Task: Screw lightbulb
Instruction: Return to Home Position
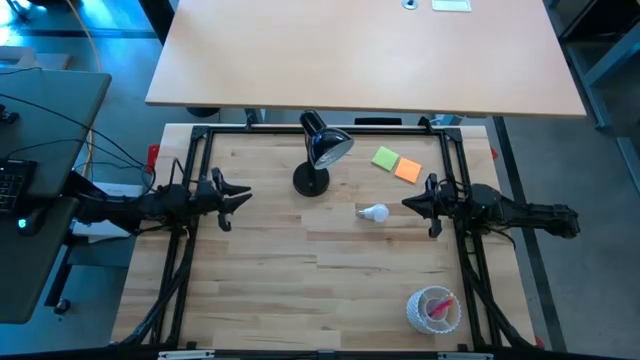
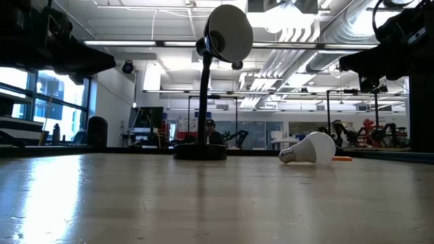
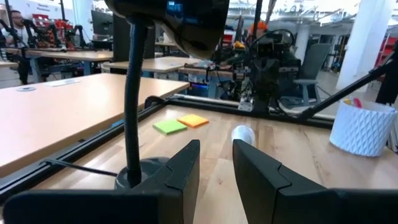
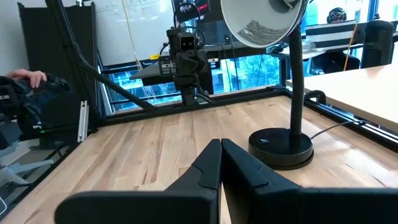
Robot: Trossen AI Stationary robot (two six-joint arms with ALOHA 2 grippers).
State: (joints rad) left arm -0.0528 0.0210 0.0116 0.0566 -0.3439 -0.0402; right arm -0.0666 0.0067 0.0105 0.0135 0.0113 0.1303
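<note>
Both arms sit at opposite sides of the table (image 1: 300, 280), level with each other and facing inward. The right gripper is near the bulb; the left one is still moving, so this is not a parked pose

Left gripper (image 1: 240, 197): fingers apart by a moderate gap, nothing between them
Right gripper (image 1: 408, 203): fingers closed tip to tip, nothing held

Bulb (image 1: 374, 212) lies loose on the wood between the grippers, nearer the right one. It is near the lamp (image 1: 311, 181) base on the right arm's side, not touching it, and it is not in the lamp. The shade tilts down toward the right arm's half, probably so the socket faces that arm

Bulb orientation: on its side, long axis roughly along the arm-to-arm line, flat on the table. Screw base points toward the left arm, globe toward the right gripper. Judgement: the base would need swinging up toward the shade before any threading, and the round globe may roll if nudged
</note>
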